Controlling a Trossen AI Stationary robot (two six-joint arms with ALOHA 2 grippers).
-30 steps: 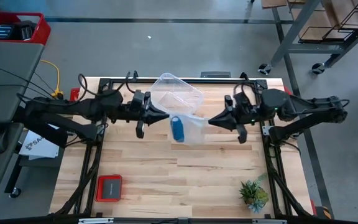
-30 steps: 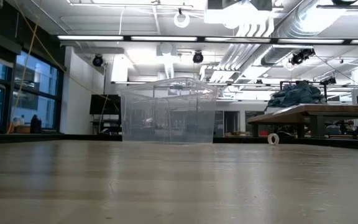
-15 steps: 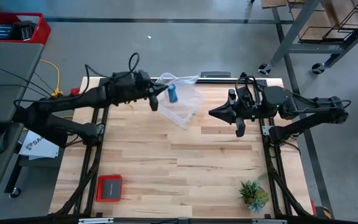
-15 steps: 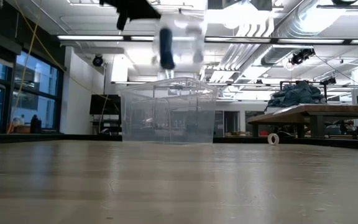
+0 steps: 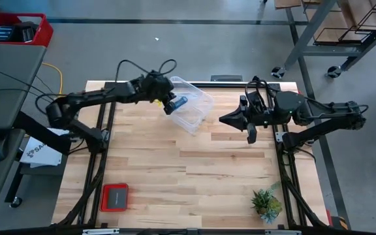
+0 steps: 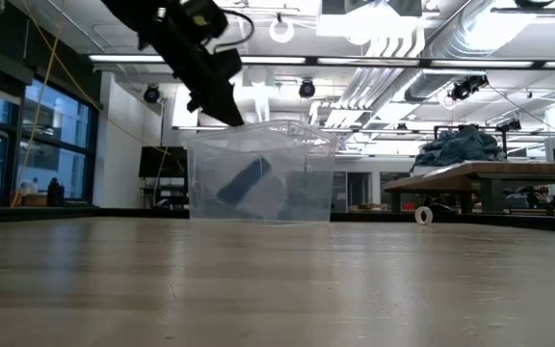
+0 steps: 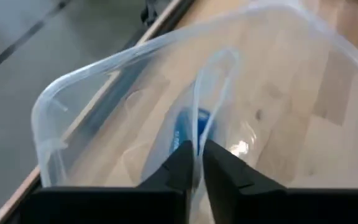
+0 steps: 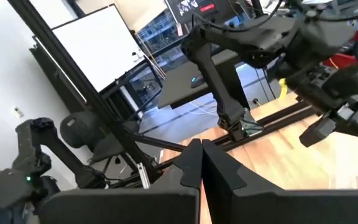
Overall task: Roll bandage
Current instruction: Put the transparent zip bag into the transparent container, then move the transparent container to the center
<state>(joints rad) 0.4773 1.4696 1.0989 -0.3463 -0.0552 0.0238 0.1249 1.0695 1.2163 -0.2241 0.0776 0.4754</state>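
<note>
The bandage (image 5: 180,101) is a small blue roll inside a clear plastic pouch. It sits tilted within the clear plastic tub (image 5: 201,98) at the table's far middle. It shows through the tub wall in the low view (image 6: 244,181) and in the left wrist view (image 7: 187,127). My left gripper (image 5: 170,106) is at the tub's left rim, just above it (image 6: 229,111), shut on the pouch. My right gripper (image 5: 222,120) hovers shut and empty to the right of the tub. My left gripper pinches the clear pouch's upper edge (image 7: 196,134) between its two fingers (image 7: 180,155). The fingers slant down into the tub from the far left. The pouch hangs below them inside the tub with the blue roll tilted in it. Whether it touches the tub's floor I cannot tell.
A red flat case (image 5: 115,197) lies at the near left corner. A small green plant (image 5: 266,203) stands at the near right. Bare wooden table top spreads across the middle and near side.
My left gripper has carried the pouch with the blue roll from the table's middle toward the far edge. It then lowered it into the tub, where the roll now sits tilted. My right gripper has stayed to the right of the tub.
</note>
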